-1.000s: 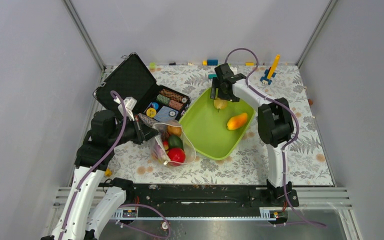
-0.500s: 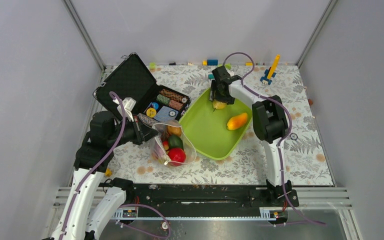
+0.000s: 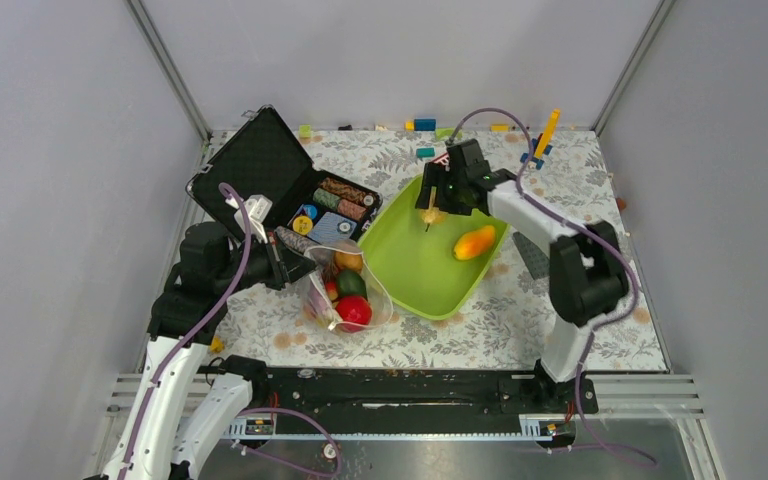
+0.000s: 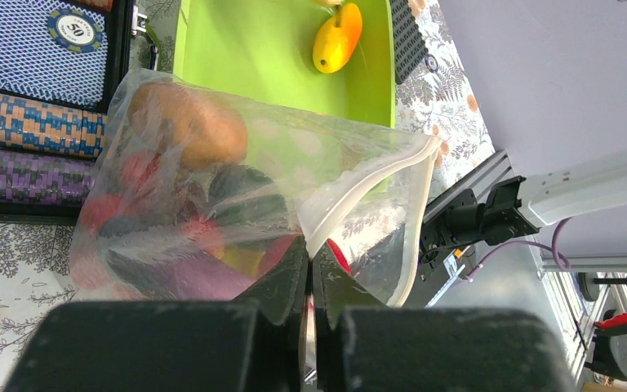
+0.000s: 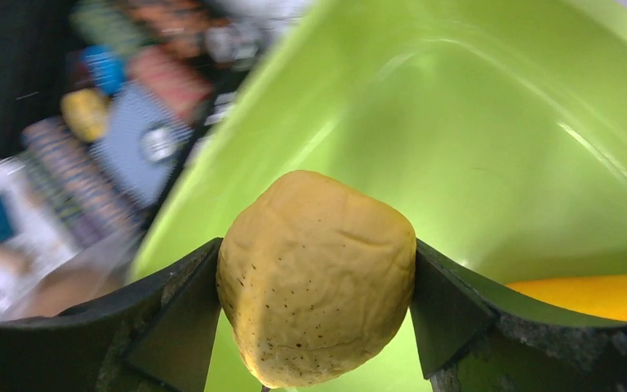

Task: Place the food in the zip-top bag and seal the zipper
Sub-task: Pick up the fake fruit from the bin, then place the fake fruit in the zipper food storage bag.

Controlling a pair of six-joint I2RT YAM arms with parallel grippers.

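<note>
Over the 11 o'clock corner of the lime-green tray [image 3: 415,275], the yellowish ball [image 5: 317,273] sat clamped in the right gripper [image 3: 436,207], black jaws pressed against both its sides. Its skin was matte, wrinkled and finely speckled; the tray under it was smooth, glossy plastic. Half a second before, the right arm's elbow had stood close to the tray's 3 o'clock edge. It had since swung out toward 4 o'clock and the wrist had turned, while the ball had barely shifted.

A smooth, oblong orange mango [image 3: 474,242] lay in the tray at the ball's 4 o'clock. At the tray's 8 o'clock, the zip-top bag [image 4: 212,180], crinkled clear film, bulged with a round orange-brown fruit, a dark avocado and red pieces, as before. The left gripper [image 4: 310,286] had not moved: its jaws were closed tight on the film at the open mouth, where the whitish zipper [image 4: 359,192] curved away. An open black case [image 3: 260,165] of striped poker chips lay at the bag's 11 o'clock on the floral-patterned table [image 3: 580,330].
</note>
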